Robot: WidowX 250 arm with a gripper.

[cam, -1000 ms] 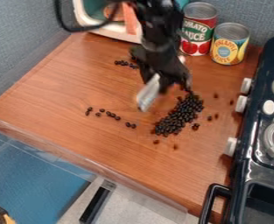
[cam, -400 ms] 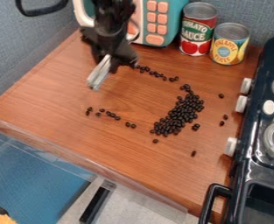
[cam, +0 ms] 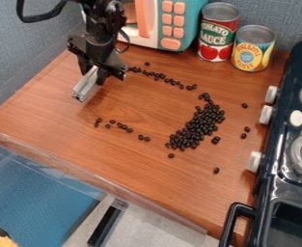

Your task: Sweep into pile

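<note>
- Gripper (cam: 93, 75), closed on a pale bar (cam: 85, 88) — the sweeper, seemingly — is above the counter's (cam: 146, 173) left side.
- Nearest, a loose line of beans (cam: 119, 125) waits ungathered; the next stroke likely wants the bar lowered behind it, then pushed rightward.
- Beyond, a back row (cam: 169, 81) needs drawing in.
- Farther right, the main heap (cam: 201, 123) stands; gathering seems midway.
- Farthest, strays (cam: 244, 105) sit near the stove (cam: 283, 188).
</note>
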